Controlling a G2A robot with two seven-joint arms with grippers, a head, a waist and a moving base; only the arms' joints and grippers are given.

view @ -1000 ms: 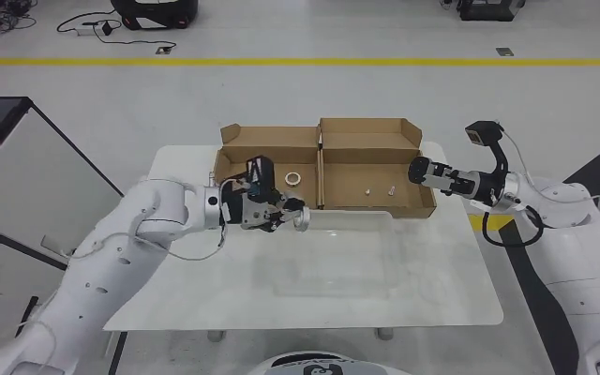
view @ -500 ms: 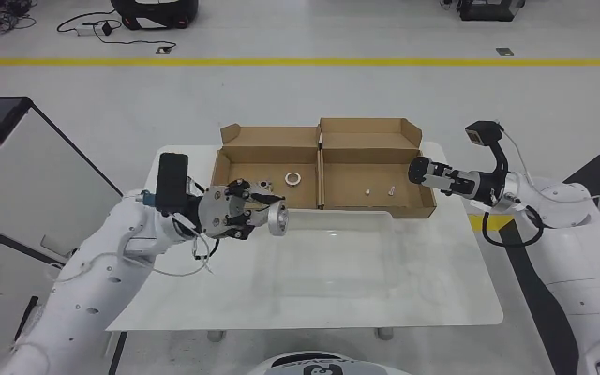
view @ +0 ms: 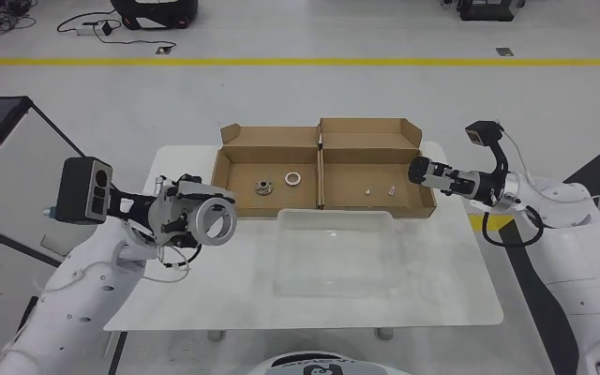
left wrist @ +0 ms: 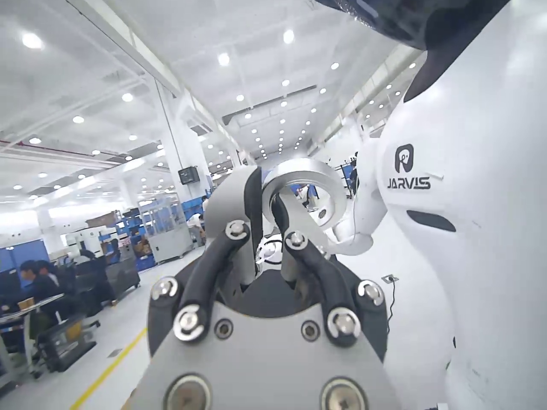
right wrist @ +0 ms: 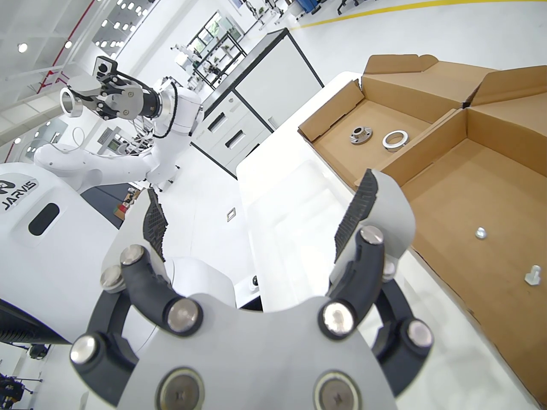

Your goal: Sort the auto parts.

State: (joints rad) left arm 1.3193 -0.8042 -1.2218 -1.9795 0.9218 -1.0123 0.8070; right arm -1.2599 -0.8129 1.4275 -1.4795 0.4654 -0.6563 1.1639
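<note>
My left gripper (view: 204, 221) (left wrist: 267, 198) is held up above the table's left part, shut on a silver metal ring (view: 219, 222) (left wrist: 305, 189); the right wrist view shows this ring (right wrist: 68, 102) far off. The left cardboard box (view: 234, 169) holds a flanged hub (view: 264, 187) (right wrist: 360, 135) and a second ring (view: 293, 176) (right wrist: 396, 139). Two small bolts (view: 369, 191) (right wrist: 480, 232) lie in the right cardboard box (view: 347, 178). My right gripper (view: 413, 172) (right wrist: 260, 215) hangs open and holding nothing at that box's right end.
A clear plastic tray (view: 281, 272) sits on the white table (view: 441, 281) in front of the boxes. A dark-framed cabinet (view: 28, 178) stands left of the table. Both boxes have raised flaps along their far side.
My left arm has swung left, away from the tray's far edge, and turned upward with the ring still in its gripper. The right arm has not moved.
</note>
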